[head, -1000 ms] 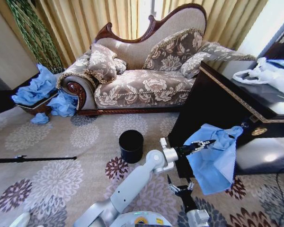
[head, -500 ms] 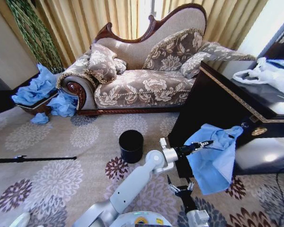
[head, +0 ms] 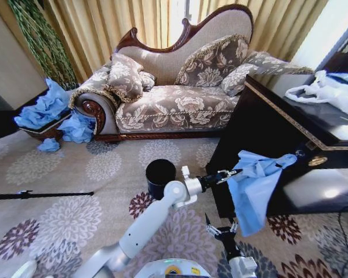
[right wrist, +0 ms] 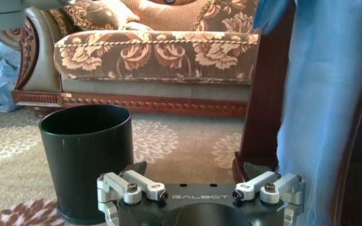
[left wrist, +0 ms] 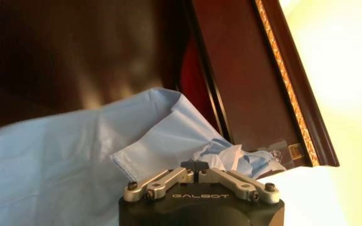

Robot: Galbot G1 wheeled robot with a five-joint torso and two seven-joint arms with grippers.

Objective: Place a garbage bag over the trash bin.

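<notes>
While your left hand (head: 229, 174) pinches the garbage bag (head: 252, 191) by its top hem beside the dark cabinet (head: 267, 124), treat it as limp, light, slippery film; the spread right hand (head: 221, 231) should take the opposite rim

Light blue garbage bag (head: 255, 191), black trash bin (head: 160, 177), floral-patterned carpet (head: 69, 220).

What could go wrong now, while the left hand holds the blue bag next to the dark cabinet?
1. The left hand is shut on one edge of the garbage bag; thin plastic might slip out.
2. The bag's far corner lies at the dark cabinet edge and could snag or tear.
3. The bag hangs bunched, away from the trash bin; the open right hand may struggle to spread it.
</notes>
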